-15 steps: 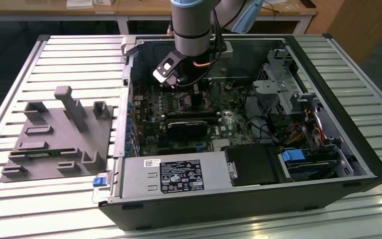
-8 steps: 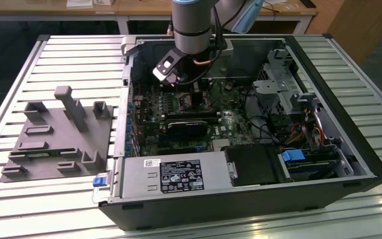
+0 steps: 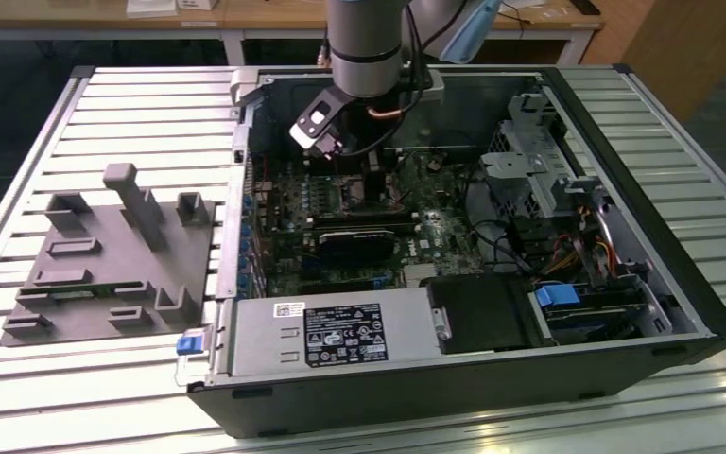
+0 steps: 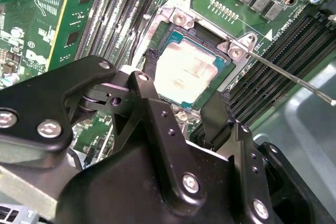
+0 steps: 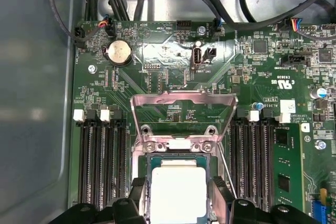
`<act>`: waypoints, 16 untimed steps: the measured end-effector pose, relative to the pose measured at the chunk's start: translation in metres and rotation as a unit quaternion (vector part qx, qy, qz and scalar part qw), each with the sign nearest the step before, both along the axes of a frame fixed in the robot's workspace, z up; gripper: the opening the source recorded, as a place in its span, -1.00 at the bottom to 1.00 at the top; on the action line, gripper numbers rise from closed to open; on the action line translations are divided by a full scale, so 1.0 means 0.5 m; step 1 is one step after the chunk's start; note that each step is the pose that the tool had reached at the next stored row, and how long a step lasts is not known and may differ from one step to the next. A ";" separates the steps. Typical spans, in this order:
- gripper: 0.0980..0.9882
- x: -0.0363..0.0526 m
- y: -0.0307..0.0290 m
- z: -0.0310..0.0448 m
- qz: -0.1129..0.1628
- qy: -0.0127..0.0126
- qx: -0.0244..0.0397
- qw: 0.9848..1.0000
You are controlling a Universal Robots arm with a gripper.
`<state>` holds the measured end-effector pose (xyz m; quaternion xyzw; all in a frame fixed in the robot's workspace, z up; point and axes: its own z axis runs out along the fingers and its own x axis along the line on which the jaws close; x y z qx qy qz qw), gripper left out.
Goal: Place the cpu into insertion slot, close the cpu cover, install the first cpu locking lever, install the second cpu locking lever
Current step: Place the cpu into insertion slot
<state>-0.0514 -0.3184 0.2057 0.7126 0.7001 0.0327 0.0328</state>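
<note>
Slatted metal table point(image 3: 148, 104) with wooden desks behind; on it, an open computer case point(image 3: 464, 402) and, on the exterior view's left, a grey fixture tray point(image 3: 98, 274). The arm reached down into the case. In the second wrist view the gripper point(image 4: 185, 81) stood over the insertion slot point(image 4: 178, 22), its jaws wide open, the black fingers point(image 4: 216, 113) on opposite sides of the cpu point(image 5: 178, 192), which it was not holding. The cpu lay level inside the slot, apparently seated or very nearly so. The cpu cover point(image 5: 184, 97) stood raised on its hinge, and one locking lever point(image 4: 289, 76) angled free of the slot.

The placement was judged to call for a level chip, its edges square to the socket walls, no downward force, and a release that did not drag it sideways; the raised cover and lever left little room near the fingers.

Contents: the case held the motherboard point(image 5: 157, 51), a silver power supply point(image 3: 337, 336) along its near wall, cables and a drive cage. The tray carried upright holders, and what looked like a thin green strip lay in one recess.
</note>
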 end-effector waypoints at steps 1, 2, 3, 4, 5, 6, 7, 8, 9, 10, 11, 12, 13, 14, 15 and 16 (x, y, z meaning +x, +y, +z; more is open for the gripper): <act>0.15 0.000 0.000 0.002 0.000 0.000 0.000 1.000; 0.15 0.000 0.000 0.004 0.000 0.000 0.000 1.000; 0.15 0.000 0.000 0.006 0.000 0.000 0.000 1.000; 0.15 0.000 0.000 0.006 0.000 0.000 0.000 1.000; 0.15 0.000 0.000 0.006 0.000 0.000 0.000 1.000; 0.15 0.000 0.000 0.006 0.000 0.000 0.000 1.000; 0.15 0.000 0.000 0.006 0.000 0.000 0.000 1.000; 0.15 0.000 0.000 0.006 0.000 0.000 0.000 1.000; 0.15 0.000 0.000 0.006 0.000 0.000 0.000 1.000; 0.15 0.000 0.000 0.006 0.000 0.000 0.000 1.000; 0.13 0.000 0.000 0.006 0.000 0.000 0.000 1.000; -0.02 0.000 0.000 0.006 0.000 0.000 0.000 1.000; -0.02 0.000 0.000 0.006 0.000 0.000 0.000 1.000; -0.16 0.000 0.000 0.006 0.000 0.000 0.000 1.000; -0.29 0.000 0.000 0.006 0.000 0.000 0.000 1.000; -0.29 0.000 0.000 0.006 0.000 0.000 0.000 1.000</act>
